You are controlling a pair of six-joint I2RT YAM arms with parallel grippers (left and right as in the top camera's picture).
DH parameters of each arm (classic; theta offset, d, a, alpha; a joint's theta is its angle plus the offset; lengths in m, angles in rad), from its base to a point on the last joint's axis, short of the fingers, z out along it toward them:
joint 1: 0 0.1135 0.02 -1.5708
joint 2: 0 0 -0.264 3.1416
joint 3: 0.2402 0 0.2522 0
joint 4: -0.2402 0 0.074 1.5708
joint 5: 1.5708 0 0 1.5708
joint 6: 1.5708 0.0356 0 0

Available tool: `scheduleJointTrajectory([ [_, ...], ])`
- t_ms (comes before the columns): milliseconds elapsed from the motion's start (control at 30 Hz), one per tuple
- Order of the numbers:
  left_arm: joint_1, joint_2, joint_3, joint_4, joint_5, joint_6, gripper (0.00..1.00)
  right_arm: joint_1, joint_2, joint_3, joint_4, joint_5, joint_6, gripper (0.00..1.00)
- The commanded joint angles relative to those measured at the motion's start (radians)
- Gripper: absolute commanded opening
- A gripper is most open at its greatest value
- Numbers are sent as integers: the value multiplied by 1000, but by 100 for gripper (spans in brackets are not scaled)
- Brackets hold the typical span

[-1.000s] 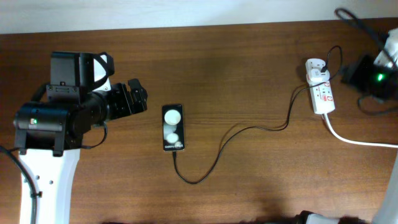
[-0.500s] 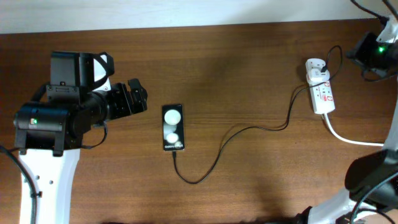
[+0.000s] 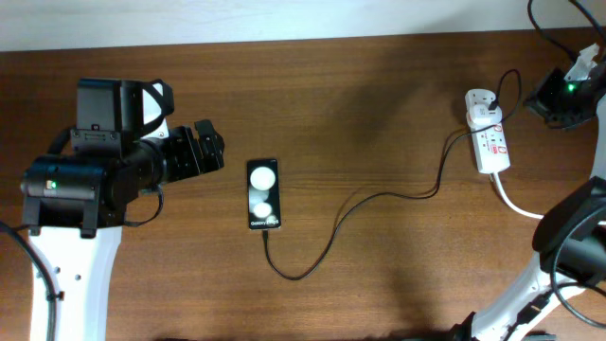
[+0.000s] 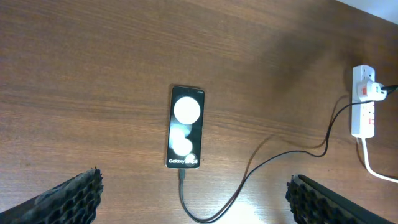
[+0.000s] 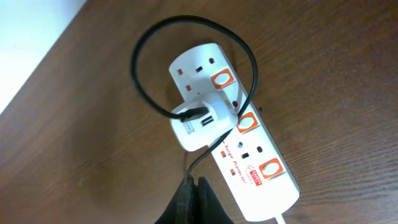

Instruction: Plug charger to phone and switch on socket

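Overhead, the phone [image 3: 263, 194] lies face up on the table [image 3: 379, 95] near my left gripper [image 3: 216, 147], whose fingers stand wide apart with nothing between them. The charger [image 3: 379, 197] runs as a thin black cable from the phone's lower edge to its white adapter block, which is seated in the middle outlet of the socket [image 3: 492, 147] at the far right. My right gripper [image 5: 191, 196] hangs above that socket close to the adapter, fingers pressed together with nothing visibly caught between them.
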Motion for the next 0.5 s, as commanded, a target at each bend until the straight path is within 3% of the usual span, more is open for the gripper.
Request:
scheduleJointTrajectory([
  [0, 2, -6, 8, 1, -7, -10, 99, -34, 45, 6, 6, -13, -3, 4],
  [467, 2, -6, 8, 1, -7, -10, 99, -40, 168, -34, 76, -24, 26, 4],
])
